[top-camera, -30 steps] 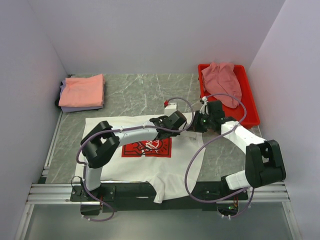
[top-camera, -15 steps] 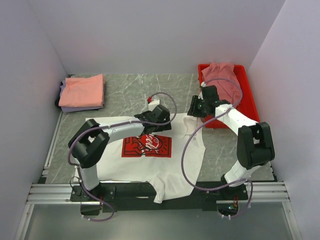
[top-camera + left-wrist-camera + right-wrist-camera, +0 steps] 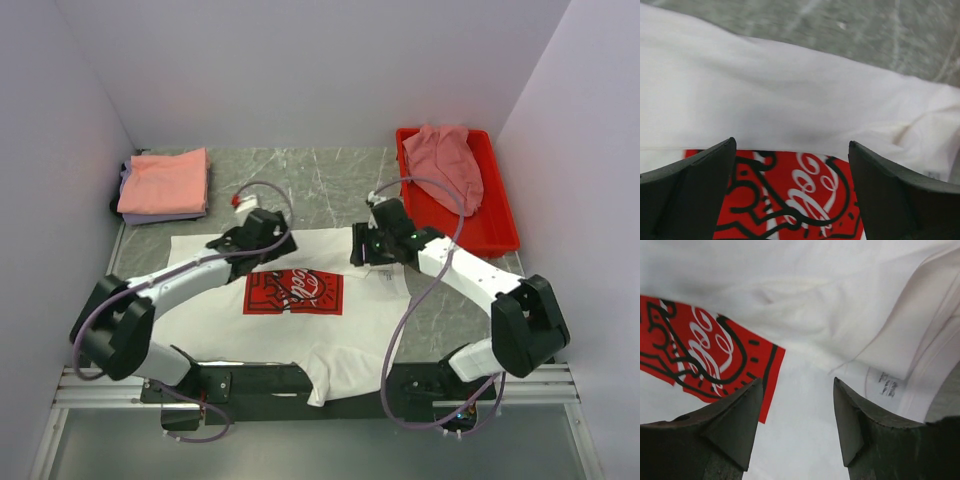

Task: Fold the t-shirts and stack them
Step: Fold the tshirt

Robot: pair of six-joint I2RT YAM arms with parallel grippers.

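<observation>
Your left end effector [image 3: 792,170] gapes wide and your right end effector [image 3: 797,410] stands partly open, both gripping nothing and apparently hovering just above the far part of the white t-shirt [image 3: 300,325], which lies spread, red print up, across the near middle of the table [image 3: 320,180].

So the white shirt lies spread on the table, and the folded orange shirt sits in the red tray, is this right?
No: the folded orange shirt sits far left on the table, not in the red tray; the top view shows it. The white shirt does lie spread on the table.
</observation>
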